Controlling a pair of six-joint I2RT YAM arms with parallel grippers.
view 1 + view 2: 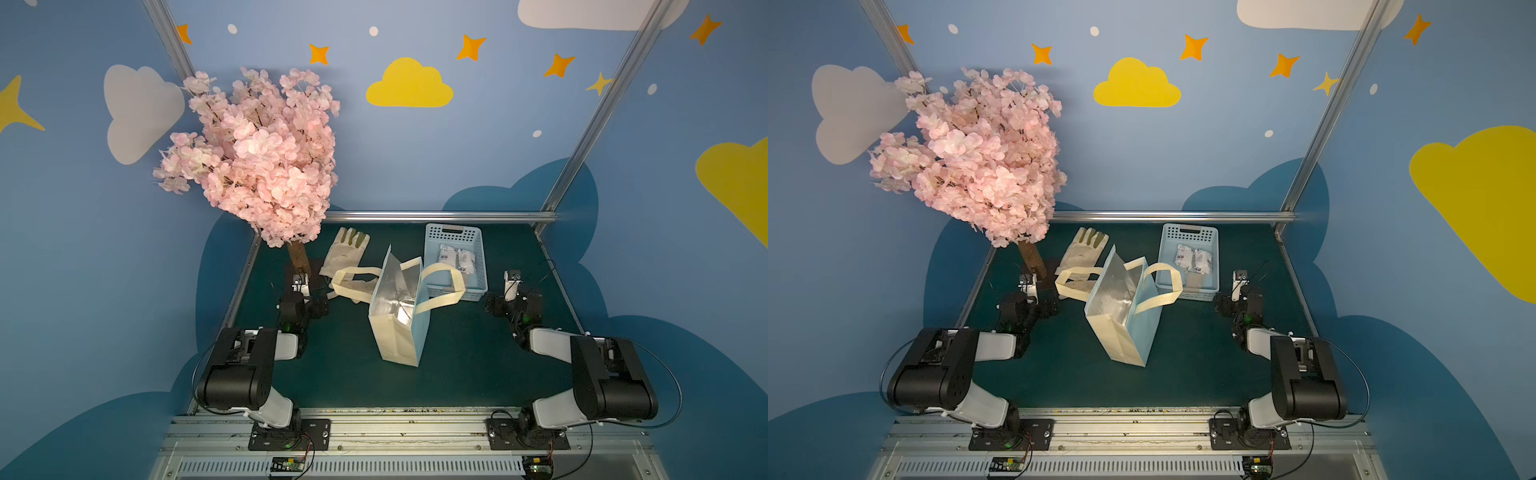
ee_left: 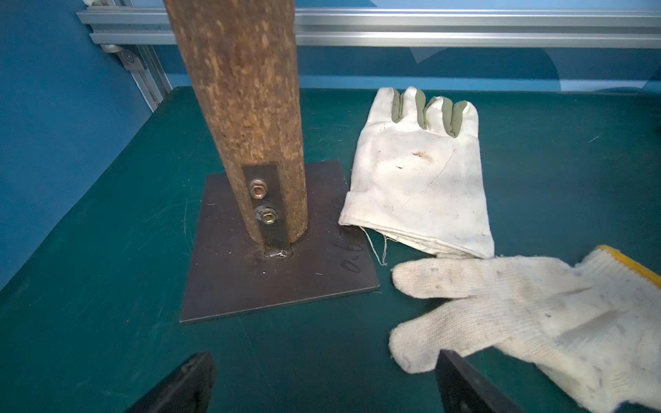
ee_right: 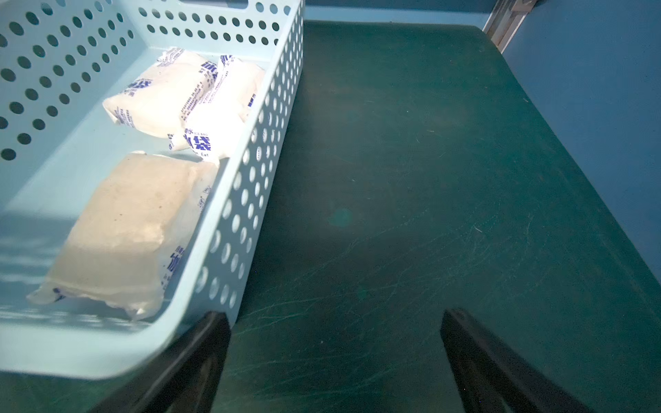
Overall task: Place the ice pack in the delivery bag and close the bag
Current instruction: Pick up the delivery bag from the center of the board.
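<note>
The delivery bag (image 1: 399,328) (image 1: 1127,328), light blue with cream sides and strap handles, stands mid-table with its mouth open, showing silver lining. Three white ice packs with blue print lie in the light blue perforated basket (image 3: 250,171): two at its far end (image 3: 157,96) (image 3: 218,118) and a duller one (image 3: 125,232) nearer. In both top views they show as white packs (image 1: 457,257) (image 1: 1192,259). My right gripper (image 3: 334,314) (image 1: 513,291) is open and empty over bare mat, just right of the basket. My left gripper (image 2: 325,357) (image 1: 305,291) is open and empty, left of the bag.
The basket (image 1: 478,266) sits behind and right of the bag. A pink blossom tree's trunk (image 2: 243,107) stands on a dark metal plate (image 2: 286,279) at the back left. A canvas glove (image 2: 415,178) and a knit glove (image 2: 536,314) lie beside it. An aluminium rail (image 1: 440,216) edges the back.
</note>
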